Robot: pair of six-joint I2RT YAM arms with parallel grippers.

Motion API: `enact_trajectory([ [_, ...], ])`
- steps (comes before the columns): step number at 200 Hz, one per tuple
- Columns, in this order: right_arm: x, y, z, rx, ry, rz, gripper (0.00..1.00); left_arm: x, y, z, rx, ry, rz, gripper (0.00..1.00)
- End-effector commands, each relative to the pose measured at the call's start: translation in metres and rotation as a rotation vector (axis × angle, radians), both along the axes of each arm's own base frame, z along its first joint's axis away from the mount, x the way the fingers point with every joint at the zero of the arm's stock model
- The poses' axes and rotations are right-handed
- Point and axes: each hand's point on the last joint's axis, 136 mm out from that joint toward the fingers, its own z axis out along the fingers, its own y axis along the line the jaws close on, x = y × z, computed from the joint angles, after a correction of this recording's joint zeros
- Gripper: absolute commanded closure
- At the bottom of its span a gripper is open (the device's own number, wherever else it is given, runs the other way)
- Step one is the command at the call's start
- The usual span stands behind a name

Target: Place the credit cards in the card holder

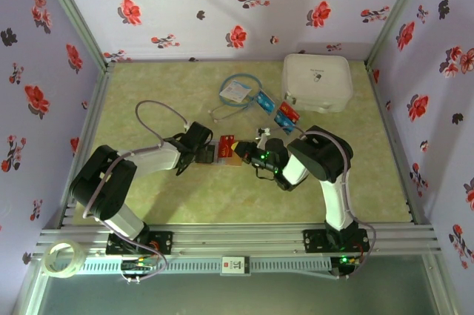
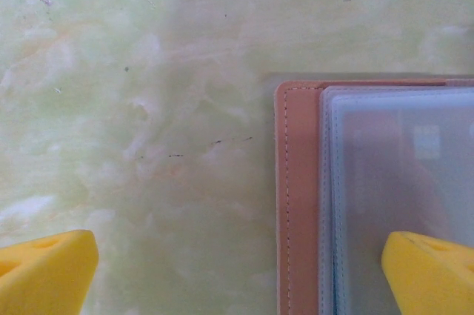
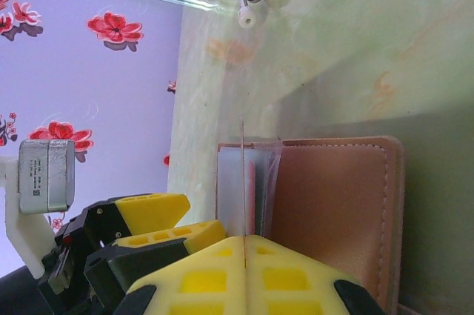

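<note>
Tan wallet (image 3: 333, 204) could slide if the card (image 3: 243, 174) pinched in your right gripper (image 3: 243, 239) snags a sleeve (image 3: 228, 189); left gripper (image 2: 237, 270) gapes empty.

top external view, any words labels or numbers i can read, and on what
Nothing can be read clearly.
On the white case: a small dark mark on the lid, too small to read.
On the red label on the front rail: light marks, blurred.
On the credit cards: light markings, too small.
On the white tag: blue print, unreadable.
</note>
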Motion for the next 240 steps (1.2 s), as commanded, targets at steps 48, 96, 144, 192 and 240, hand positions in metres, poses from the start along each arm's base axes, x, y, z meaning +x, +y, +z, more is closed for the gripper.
enact_trajectory([
  [48,-0.006,0.003,-0.013,-0.006,0.026,0.018,1.0,-0.026,0.025,-0.026,0.11,0.107,0.007,0.0],
  [96,-0.011,0.004,-0.023,-0.025,0.046,0.02,1.0,-0.026,0.025,-0.027,0.11,0.108,0.007,0.0],
  [144,-0.013,0.004,-0.028,-0.044,0.055,0.017,1.0,-0.026,0.025,-0.025,0.108,0.105,0.008,0.0],
  [192,-0.013,0.003,-0.031,-0.06,0.063,0.01,1.0,-0.025,0.024,-0.022,0.108,0.105,0.008,0.0],
  [240,-0.013,0.004,-0.015,-0.05,0.04,0.019,1.0,-0.016,0.022,-0.004,0.092,0.087,0.029,0.0],
])
